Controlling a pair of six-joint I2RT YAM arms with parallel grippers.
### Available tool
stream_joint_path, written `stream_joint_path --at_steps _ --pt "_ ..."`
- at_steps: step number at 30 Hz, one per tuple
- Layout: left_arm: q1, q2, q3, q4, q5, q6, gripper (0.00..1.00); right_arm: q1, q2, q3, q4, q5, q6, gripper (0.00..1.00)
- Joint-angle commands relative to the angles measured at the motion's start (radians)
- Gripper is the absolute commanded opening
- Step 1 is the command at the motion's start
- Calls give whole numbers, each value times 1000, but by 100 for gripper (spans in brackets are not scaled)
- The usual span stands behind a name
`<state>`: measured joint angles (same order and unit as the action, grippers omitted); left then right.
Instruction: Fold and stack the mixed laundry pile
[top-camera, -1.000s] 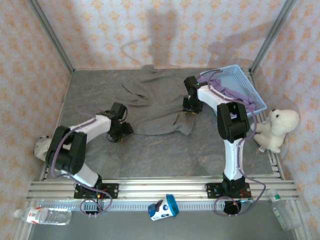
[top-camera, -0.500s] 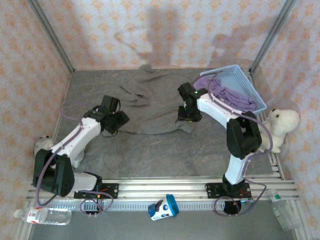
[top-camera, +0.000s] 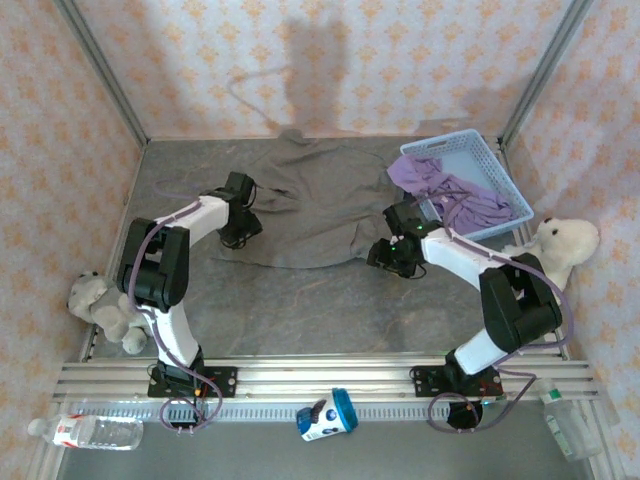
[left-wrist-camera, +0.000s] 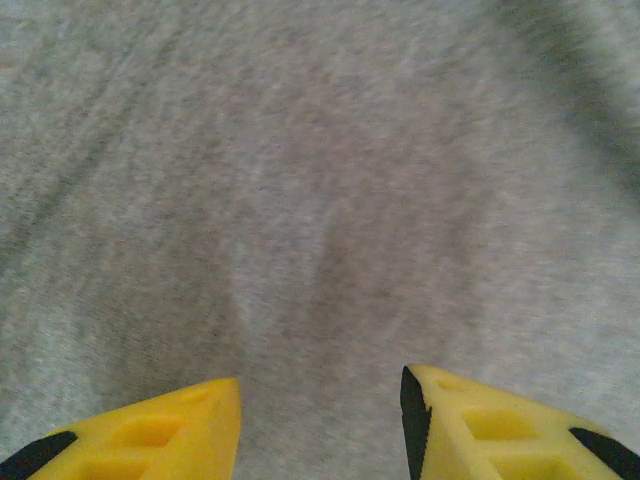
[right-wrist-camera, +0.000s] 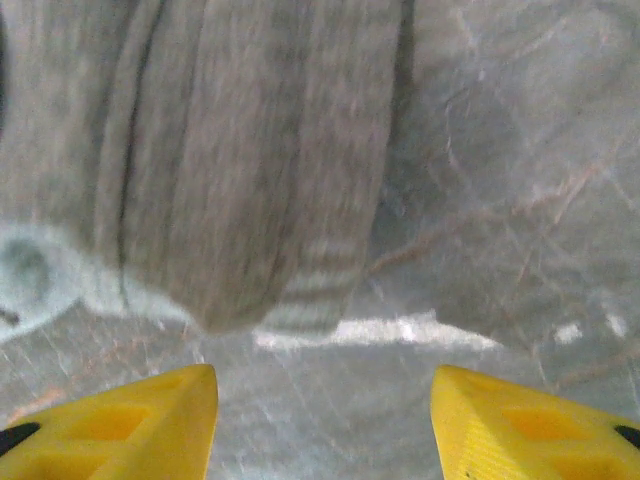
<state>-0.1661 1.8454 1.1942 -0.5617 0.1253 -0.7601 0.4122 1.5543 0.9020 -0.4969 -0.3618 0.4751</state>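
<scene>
grey-olive garment (top-camera: 305, 205) lies spread flat on the worktop (top-camera: 300, 310), centre-back; long axis runs roughly left-right, dropping slightly toward the right; a peak of cloth on the far side reaches the back wall; one narrow sleeve-like end points to the near right and stops in a ribbed cuff (right-wrist-camera: 300, 300); left end is bunched in folds

lavender T-shirt (top-camera: 445, 185) is crumpled in the light blue lattice basket (top-camera: 490, 150) at far right; its left part hangs over the basket's near-left rim toward the grey-olive garment; can't tell if the two touch; no clear long axis in that heap

left tool (top-camera: 242, 225) is low over the bunched left end; wrist view: yellow fingers (left-wrist-camera: 150, 435) moderately apart, nothing between them, grey knit underneath; can't tell if the tips touch the cloth

right tool (top-camera: 385, 255) is just beside the cuff, on its near-right side; wrist view: jaws wide, bare marbled worktop between them, cuff just ahead, not gripped

white plush toy (top-camera: 555, 250) sits at the right edge near the basket; grey plush toy (top-camera: 100, 300) at the left edge

plastic bottle (top-camera: 85, 432) lies on its side at near left, in front of the rail; red-and-white label, writing too small to read; blue-and-white container (top-camera: 328, 415) lies on its side at the near edge, between the arm bases; dark print on it, unreadable
</scene>
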Motion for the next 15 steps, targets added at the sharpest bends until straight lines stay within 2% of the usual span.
stream_joint_path --at_steps 1,3,5,7,10,13,15 --pt "21 -2 -43 -43 -66 39 46 -6 42 -8 189 -80 -33 57" --pt "37 10 -66 -40 -79 51 46 -8 65 -13 233 -80 -35 53" --pt "54 24 -81 -38 -76 63 46 -12 84 -18 259 -80 -41 43" --pt "61 21 -86 -38 -79 76 45 -14 90 -22 267 -90 -51 27" --pt "71 31 -78 -74 -87 91 43 -15 68 -9 184 -81 -101 0" --pt "71 22 -81 -122 -94 86 42 -16 10 -1 43 -12 -198 0" --pt "70 -3 -107 -159 -105 72 42 -16 -19 22 -101 37 -316 0"
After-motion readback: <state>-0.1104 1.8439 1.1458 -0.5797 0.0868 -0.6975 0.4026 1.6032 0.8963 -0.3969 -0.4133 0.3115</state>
